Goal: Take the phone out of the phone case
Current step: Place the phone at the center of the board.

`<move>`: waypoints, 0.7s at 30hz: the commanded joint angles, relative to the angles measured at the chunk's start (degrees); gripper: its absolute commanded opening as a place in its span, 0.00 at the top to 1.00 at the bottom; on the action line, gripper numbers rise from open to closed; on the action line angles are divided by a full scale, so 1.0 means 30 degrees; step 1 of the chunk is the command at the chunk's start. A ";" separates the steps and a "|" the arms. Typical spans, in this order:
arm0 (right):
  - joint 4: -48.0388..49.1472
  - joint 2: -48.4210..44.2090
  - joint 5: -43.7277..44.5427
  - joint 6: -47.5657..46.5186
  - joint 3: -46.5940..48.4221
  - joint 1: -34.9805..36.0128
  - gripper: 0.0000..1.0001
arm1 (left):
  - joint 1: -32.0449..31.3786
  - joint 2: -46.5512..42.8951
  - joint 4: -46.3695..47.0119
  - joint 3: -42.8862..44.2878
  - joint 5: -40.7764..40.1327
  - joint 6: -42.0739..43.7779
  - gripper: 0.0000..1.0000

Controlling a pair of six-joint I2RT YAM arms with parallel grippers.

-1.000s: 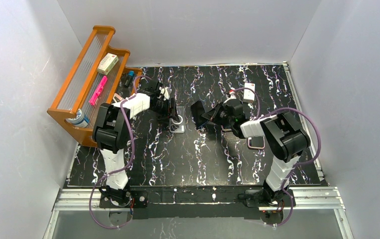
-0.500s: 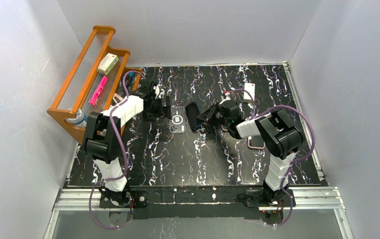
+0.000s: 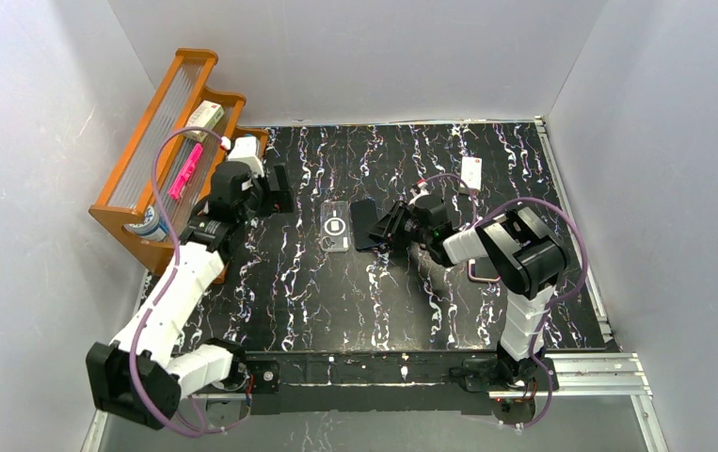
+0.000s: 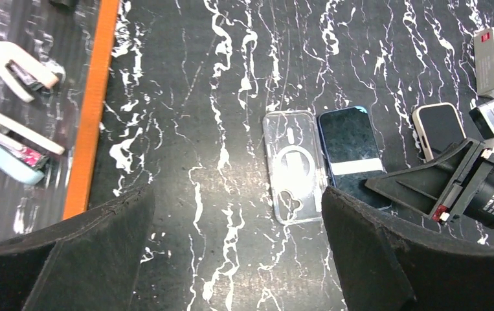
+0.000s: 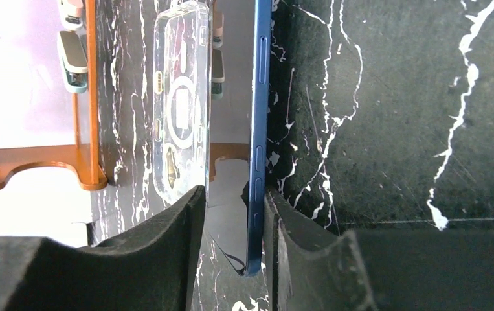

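Near edge: both arm bases are bolted side by side. The left arm, folded back with its elbow high, reaches up the left side of the black marbled table [image 3: 336,301]. The right arm reaches forward, bent at the elbow.

Mid-right: a second phone [image 4: 439,128] in a pale case lies face up, just beside the right arm's wrist.

Centre: the right gripper [image 5: 234,201] comes in low from the right. Its fingers [image 5: 166,246] are opening around the phone [image 4: 353,155] at one short end. The phone is bare, with a blue edge and a dark screen, and it is out of its case. It sits on the right side of the clear phone case [image 4: 292,165], long edges parallel, with a thin gap between them. I cannot tell whether the phone's far end rests on the table. The case lies flat and empty, a ring mark showing on it.

Further back, left: the left gripper [image 3: 278,188] hangs above the table with jaws spread wide, holding nothing, apart from the case.

Far left: an orange rack [image 3: 171,104] stands against the wall, with two staplers [image 4: 21,65] on a shelf.

Far right: a small white box [image 3: 471,172] with a red mark.
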 commanded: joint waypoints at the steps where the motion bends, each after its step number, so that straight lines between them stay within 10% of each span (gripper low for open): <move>1: -0.2746 -0.0313 0.0705 -0.2106 0.0813 0.0211 0.53 | 0.0051 -0.2415 0.1119 -0.1677 -0.1489 0.0831 0.02; 21: -1.0270 -0.1293 0.4715 -0.6502 0.2855 0.1623 0.16 | 0.0067 -0.9670 0.2504 -0.4860 -0.3961 0.0687 0.02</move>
